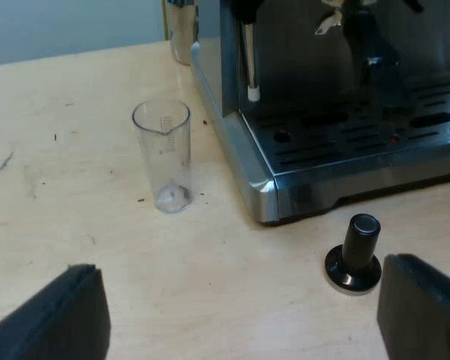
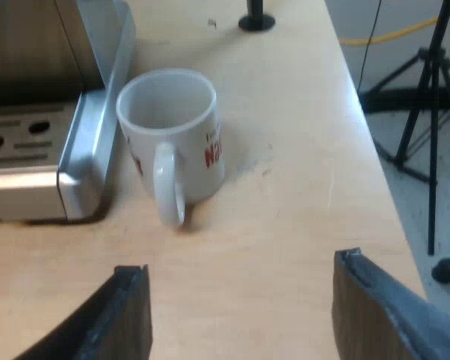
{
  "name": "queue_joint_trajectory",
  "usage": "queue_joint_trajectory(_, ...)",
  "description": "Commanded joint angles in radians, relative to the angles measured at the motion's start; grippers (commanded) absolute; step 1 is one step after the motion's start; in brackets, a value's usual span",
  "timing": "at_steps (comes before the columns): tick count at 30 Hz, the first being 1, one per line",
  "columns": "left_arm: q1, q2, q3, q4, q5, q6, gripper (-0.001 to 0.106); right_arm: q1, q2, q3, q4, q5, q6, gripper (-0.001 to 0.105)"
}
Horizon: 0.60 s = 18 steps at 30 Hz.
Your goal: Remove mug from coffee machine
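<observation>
Right wrist view looks down on the white mug (image 2: 199, 161), upright on the table (image 2: 300, 195) just beside the drip-tray corner of the espresso machine (image 2: 86, 142), its handle toward the camera. Near it the right gripper (image 2: 240, 304) hovers, fingers spread wide, empty. Low over the table, the left gripper (image 1: 240, 315) is equally wide open and empty, facing the measuring glass (image 1: 165, 154) and the tamper (image 1: 356, 255)

Mug (image 2: 196, 154) on table (image 2: 285, 225) just beside machine (image 2: 82, 169) base, prob. apart

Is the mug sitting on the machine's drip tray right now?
No, the mug stands upright on the table, beside a corner of the espresso machine.
</observation>
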<state>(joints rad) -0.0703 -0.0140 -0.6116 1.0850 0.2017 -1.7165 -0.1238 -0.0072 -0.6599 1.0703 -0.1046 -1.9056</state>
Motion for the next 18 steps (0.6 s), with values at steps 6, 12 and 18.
queue_joint_trajectory(6,0.001,-0.034,0.087,-0.068,0.020,0.001,0.087,0.001,-0.047,0.032,0.063,-0.006,-0.052,0.055)
queue_joint_trajectory(12,0.001,-0.034,0.121,-0.111,0.027,0.001,0.087,0.001,-0.047,0.070,0.074,-0.006,-0.052,0.055)
queue_joint_trajectory(18,0.001,-0.034,0.120,-0.111,0.027,0.001,0.087,0.001,-0.047,0.090,0.076,-0.006,-0.043,0.055)
